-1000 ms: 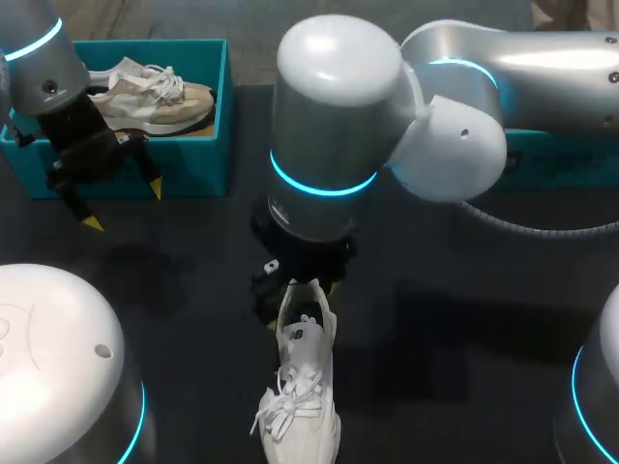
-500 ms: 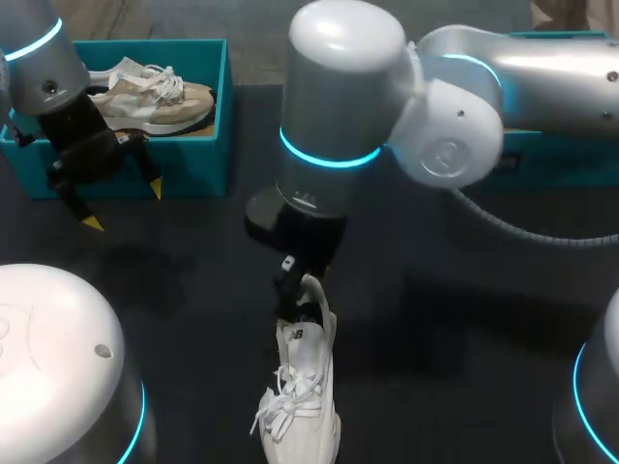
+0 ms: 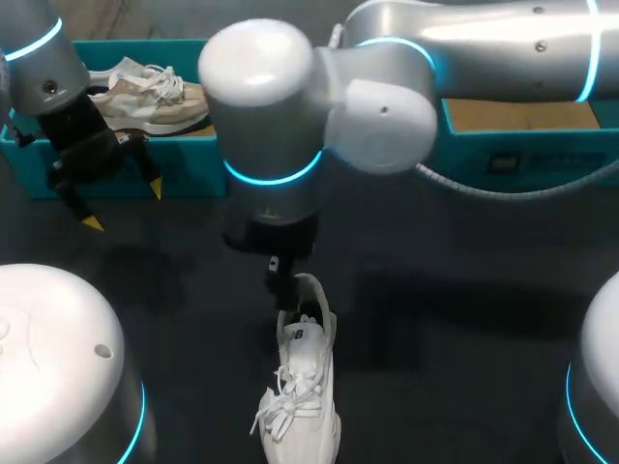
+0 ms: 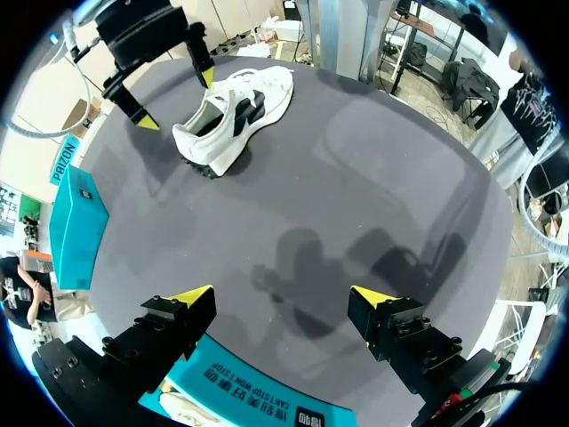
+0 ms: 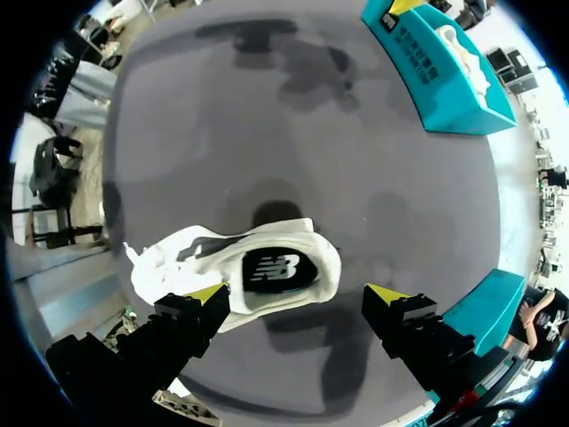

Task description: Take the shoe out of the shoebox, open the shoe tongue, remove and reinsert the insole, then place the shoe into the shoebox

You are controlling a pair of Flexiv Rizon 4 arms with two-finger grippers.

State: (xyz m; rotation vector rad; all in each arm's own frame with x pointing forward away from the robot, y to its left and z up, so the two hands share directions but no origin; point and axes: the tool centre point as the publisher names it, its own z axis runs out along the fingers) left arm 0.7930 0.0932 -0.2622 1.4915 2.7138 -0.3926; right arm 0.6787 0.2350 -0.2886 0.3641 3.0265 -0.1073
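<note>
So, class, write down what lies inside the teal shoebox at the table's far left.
A beige and white shoe with white laces lies in the shoebox. The left arm covers one end of it, and the box's front wall hides the floor beneath.

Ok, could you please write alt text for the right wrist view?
The right hand, open, hangs above a white shoe standing on the dark table. A teal shoebox with another shoe sits farther ahead.
</note>
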